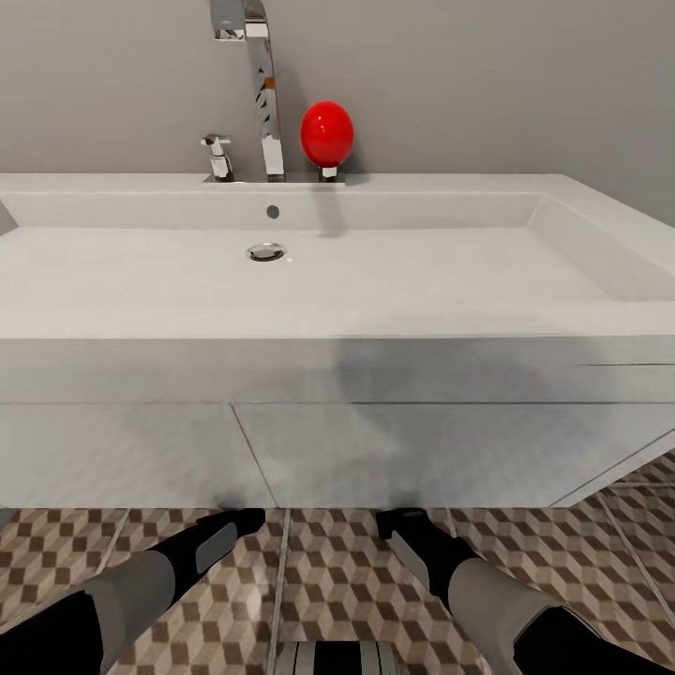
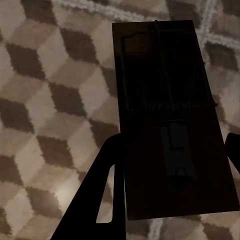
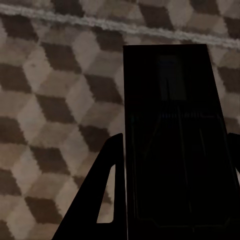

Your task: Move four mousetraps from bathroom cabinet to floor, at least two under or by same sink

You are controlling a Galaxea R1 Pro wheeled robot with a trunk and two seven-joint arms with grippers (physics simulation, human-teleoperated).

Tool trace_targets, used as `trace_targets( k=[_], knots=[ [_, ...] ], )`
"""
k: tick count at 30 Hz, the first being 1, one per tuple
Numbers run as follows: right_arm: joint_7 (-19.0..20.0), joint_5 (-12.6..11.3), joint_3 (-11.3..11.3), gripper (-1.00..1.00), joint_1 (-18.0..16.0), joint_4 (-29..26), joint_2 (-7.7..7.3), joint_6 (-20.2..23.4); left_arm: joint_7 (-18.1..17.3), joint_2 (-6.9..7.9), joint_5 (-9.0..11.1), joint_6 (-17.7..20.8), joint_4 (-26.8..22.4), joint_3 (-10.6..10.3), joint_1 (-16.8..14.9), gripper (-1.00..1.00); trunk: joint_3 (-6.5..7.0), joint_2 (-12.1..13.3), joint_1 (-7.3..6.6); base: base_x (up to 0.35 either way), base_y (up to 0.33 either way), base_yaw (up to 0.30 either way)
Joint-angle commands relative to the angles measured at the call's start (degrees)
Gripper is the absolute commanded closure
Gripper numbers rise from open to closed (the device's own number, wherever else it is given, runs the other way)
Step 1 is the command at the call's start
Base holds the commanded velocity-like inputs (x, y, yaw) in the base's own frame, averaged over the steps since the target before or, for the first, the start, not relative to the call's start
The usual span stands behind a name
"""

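Two mousetraps, each clamped between closed jaws: left mousetrap, right mousetrap. Lower flat to bathroom floor beneath bathroom sink, then release.

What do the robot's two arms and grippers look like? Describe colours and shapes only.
In the head view, both arms have smooth, rounded light-grey forearm shells with black sections nearer the body. The left gripper and right gripper are black, the left with a pale grey panel on its side. In the wrist views, each black finger is flat and tapered, with a slim triangular cut-out. No cables or markings show.
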Motion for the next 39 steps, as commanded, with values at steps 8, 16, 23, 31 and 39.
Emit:
trace_targets(
  k=[8,16,23,31,39],
  knots=[
    [-0.32,0.08,0.81,1.00,-0.25,-0.25,0.17,0.55,0.58,0.15,0.04,0.16,-0.24,-0.18,-0.07,1.00,-0.02,-0.02,-0.02,0.000,0.000,0.000],
    [-0.33,0.09,0.82,1.00,-0.25,-0.27,-0.05,0.55,0.58,0.77,0.00,0.16,-0.24,-0.18,-0.07,1.00,-0.02,-0.02,-0.02,0.000,0.000,0.000],
    [-0.33,0.08,0.74,1.00,-0.29,-0.32,-0.61,0.55,0.50,2.74,0.03,0.08,-0.33,-0.17,-0.09,1.00,-0.02,-0.02,-0.02,0.000,0.000,0.000],
    [-0.35,0.00,0.64,1.00,-0.68,-0.32,-2.01,0.55,0.50,2.88,0.06,0.07,-0.33,-0.18,-0.38,1.00,-0.02,-0.02,-0.02,0.000,0.000,0.000],
    [-0.34,0.00,0.64,1.00,-0.69,-0.32,-2.01,0.55,0.44,2.87,0.08,0.07,-0.33,-0.15,-0.42,1.00,-0.02,-0.02,-0.02,0.000,0.000,0.000]
  ],
)
